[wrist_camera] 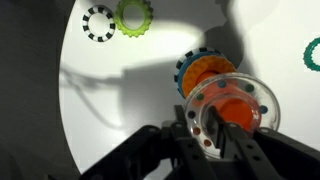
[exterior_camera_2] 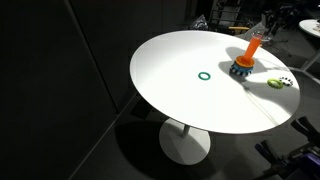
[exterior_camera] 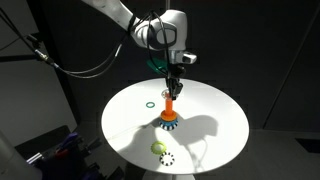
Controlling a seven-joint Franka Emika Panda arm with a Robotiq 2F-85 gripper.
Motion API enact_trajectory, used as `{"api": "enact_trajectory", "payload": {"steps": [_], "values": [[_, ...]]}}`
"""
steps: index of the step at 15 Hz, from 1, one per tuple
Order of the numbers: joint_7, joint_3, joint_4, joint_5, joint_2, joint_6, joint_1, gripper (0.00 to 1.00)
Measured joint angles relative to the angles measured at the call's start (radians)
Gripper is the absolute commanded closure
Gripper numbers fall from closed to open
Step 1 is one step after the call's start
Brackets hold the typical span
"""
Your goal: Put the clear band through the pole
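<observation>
1. Over the middle of the round white table, the dark two-fingered gripper hangs point-down right above the short upright orange pole.
2. Wrist view now: the jaws are pinched together on the near rim of the thin, see-through clear band, so the band is up in the gripper's grasp, not lying on the table.
3. The band sits level over the pole's top. Orange shows through its opening, and the blue toothed ring of the pole's base peeks out beyond it. Whether the band is already around the pole or only hovering above it, I can't tell.
4. Off to one side, a small dark green ring lies flat on the table, well apart from the pole.
5. On the opposite side, a yellow-green toothed ring and a black-and-white dotted ring lie just beside each other.
</observation>
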Motion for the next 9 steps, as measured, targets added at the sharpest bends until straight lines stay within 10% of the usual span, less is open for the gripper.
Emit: {"api": "enact_trajectory", "payload": {"steps": [9], "values": [[0.0,0.009,0.0,0.0,0.003,0.0,0.002,0.91]]}}
